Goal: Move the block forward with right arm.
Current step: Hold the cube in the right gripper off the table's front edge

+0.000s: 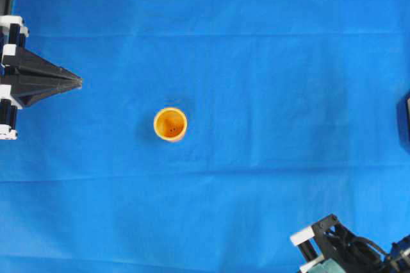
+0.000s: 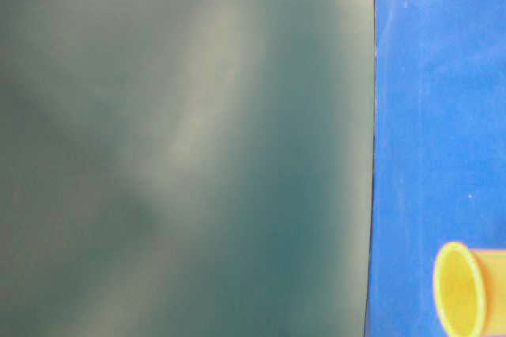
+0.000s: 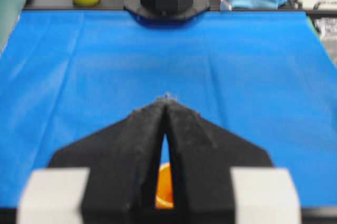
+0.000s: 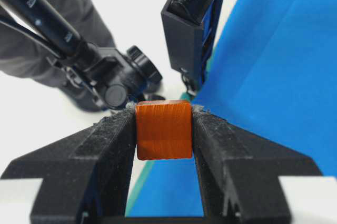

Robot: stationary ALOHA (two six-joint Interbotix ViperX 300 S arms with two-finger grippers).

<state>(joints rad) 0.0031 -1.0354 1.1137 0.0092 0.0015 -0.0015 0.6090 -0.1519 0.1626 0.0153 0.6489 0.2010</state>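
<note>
Between the right gripper's (image 4: 164,109) jaws sits the block (image 4: 164,130) — clamped on both sides, held past the edge of the blue surface (image 4: 274,77). Left gripper (image 3: 167,99): jaws together at the tips, with the cup (image 1: 170,124) ahead of them — well apart, upright on the surface.
</note>
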